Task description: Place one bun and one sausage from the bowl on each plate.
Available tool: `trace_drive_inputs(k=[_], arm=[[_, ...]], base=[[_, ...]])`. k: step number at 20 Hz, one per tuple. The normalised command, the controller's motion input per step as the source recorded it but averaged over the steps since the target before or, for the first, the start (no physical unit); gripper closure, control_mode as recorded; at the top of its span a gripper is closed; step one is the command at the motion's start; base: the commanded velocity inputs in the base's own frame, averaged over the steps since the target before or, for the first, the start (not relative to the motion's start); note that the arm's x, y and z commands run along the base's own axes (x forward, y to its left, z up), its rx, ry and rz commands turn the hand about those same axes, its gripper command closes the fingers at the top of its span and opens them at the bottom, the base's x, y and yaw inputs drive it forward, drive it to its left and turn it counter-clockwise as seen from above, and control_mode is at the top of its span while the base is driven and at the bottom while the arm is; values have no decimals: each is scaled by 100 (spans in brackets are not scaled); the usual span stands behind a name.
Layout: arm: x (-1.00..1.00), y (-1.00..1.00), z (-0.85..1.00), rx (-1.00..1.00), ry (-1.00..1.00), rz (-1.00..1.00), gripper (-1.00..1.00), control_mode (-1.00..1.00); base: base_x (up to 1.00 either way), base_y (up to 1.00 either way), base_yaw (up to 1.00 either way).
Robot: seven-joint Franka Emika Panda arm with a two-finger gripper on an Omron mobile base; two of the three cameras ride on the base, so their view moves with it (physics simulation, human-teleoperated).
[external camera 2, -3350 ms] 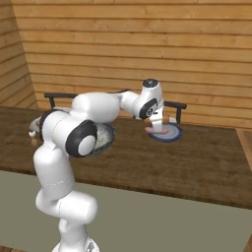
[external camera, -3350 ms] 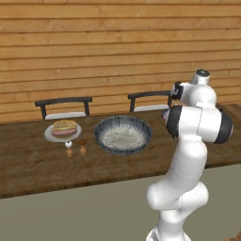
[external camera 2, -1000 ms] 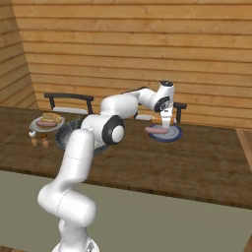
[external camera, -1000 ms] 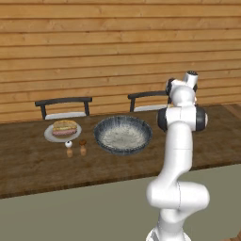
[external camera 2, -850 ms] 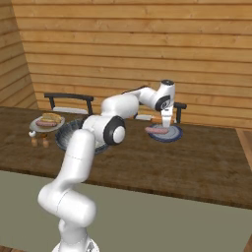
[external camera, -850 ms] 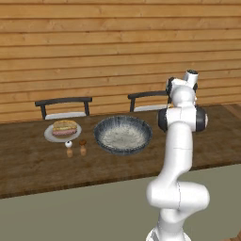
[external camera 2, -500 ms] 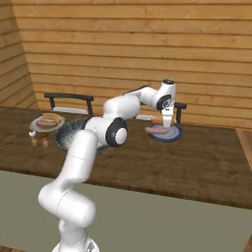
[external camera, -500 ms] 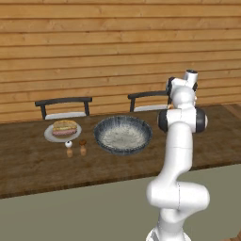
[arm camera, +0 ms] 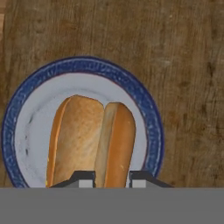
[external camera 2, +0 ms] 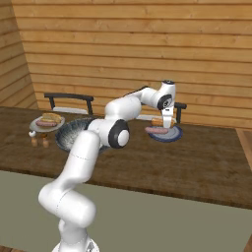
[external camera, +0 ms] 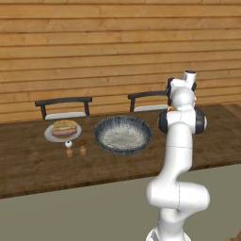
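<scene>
Now the tool [arm camera: 112, 175], clamped on the golden split bun [arm camera: 92, 140], holds it over the blue-rimmed round plate [arm camera: 151, 118] beside the pink sausage [external camera 2: 156, 131]; release comes next.

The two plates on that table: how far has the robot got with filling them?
Nearly finished. The pale plate already carries a bun and a sausage, and the bowl looks empty. The gripper, shut on the bun, holds it over the blue plate beside a sausage. Left: letting go.
</scene>
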Motion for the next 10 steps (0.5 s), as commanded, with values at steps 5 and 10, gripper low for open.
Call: trace_drive_inputs(k=[5,10], arm=[[0,0,-8,0,4,0,100,-100],[0,0,-7,0,4,0,-100,-100]], base=[[0,0,0],[0,0,0]])
